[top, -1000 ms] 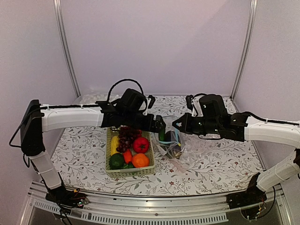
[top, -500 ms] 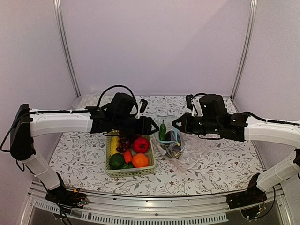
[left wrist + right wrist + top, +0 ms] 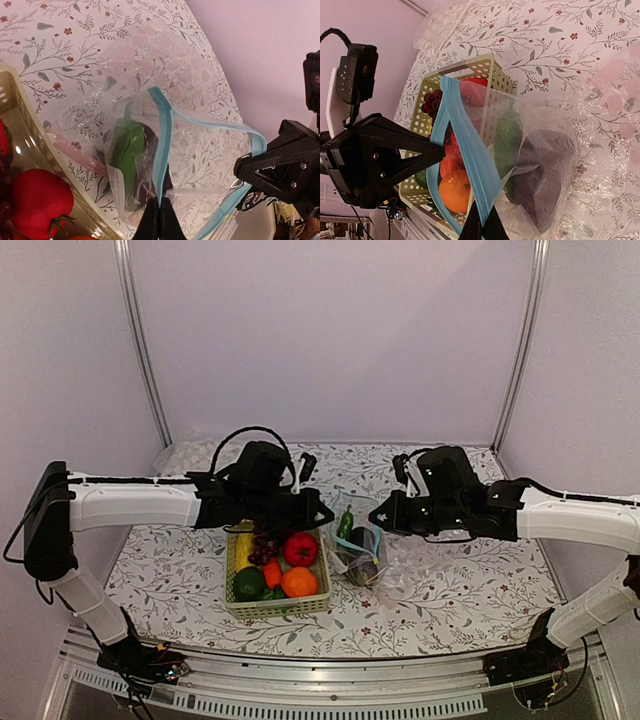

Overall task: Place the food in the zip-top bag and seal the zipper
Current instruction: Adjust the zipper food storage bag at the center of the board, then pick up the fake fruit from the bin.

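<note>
The zip-top bag (image 3: 384, 575) hangs open between both grippers, right of the basket. My left gripper (image 3: 322, 513) is shut on the left side of the light-blue zipper (image 3: 161, 150). My right gripper (image 3: 379, 519) is shut on the zipper's (image 3: 470, 155) opposite side. Inside the bag lie a dark green vegetable (image 3: 127, 150) and a purple eggplant (image 3: 547, 165). In the top view the green vegetable (image 3: 345, 523) pokes up at the bag's mouth. The rest of the food sits in the basket: a red fruit (image 3: 300, 549), an orange (image 3: 298, 582), grapes (image 3: 263, 543), a carrot (image 3: 271, 572) and corn (image 3: 243, 548).
The pale green mesh basket (image 3: 279, 608) stands just left of the bag, under my left wrist. Bubbly clear plastic lies at the back left corner (image 3: 190, 453) and under the bag on the flowered tablecloth (image 3: 470, 590). Metal frame posts rise at both back corners.
My left gripper drew back left from the bag's mouth, leaving the green vegetable inside, then shut on the zipper's left side. The right gripper sank slightly with the bag.
</note>
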You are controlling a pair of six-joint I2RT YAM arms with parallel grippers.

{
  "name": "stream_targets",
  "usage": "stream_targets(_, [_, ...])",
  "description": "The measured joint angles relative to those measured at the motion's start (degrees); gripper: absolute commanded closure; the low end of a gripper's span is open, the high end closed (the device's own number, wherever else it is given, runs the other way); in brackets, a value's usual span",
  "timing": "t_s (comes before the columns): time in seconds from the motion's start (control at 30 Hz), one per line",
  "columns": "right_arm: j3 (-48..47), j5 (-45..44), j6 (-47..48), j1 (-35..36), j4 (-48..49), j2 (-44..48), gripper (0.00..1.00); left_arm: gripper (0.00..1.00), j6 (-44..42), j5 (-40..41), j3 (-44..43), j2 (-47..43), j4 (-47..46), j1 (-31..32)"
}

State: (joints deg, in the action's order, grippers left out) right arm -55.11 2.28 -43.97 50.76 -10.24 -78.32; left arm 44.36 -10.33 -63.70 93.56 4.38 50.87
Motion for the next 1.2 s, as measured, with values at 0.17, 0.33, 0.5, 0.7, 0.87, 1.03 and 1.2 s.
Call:
stream_targets(0.17, [-1.20,1.33,-1.20,0.48,-7.67,-0.48,1.00,1.00,-0.17,2.21,0.00,1.14,-1.73,-0.04])
stream_targets(0.33, [-1.84,4.92,-4.11,0.61,-12.92,-0.48,1.00,1.00,-0.61,4.37,0.00,2.64,-5.16,-0.17])
stream_targets(0.5, [-1.84,5.88,-6.01,0.68,-14.60,-0.46,1.00,0.79,-0.76,4.76,0.00,3.23,-6.84,-0.52])
stream_targets(0.7, [-1.86,5.84,-6.86,0.68,-14.32,-0.37,1.00,0.26,-2.73,4.24,0.02,2.84,-8.39,-0.83])
stream_targets(0.87, [-1.86,5.77,-7.63,0.72,-12.81,-0.37,1.00,0.15,-5.40,4.85,1.75,-1.84,-8.26,-1.07])
stream_targets(1.03, [-1.86,5.68,-7.91,0.72,-11.34,-0.39,1.00,0.08,-7.82,8.85,5.79,-11.74,-5.92,-1.07])
stream_targets(1.2, [-1.88,5.55,-7.91,0.72,-11.06,-0.39,1.00,0.09,-8.26,14.60,9.33,-19.30,2.40,-1.44])
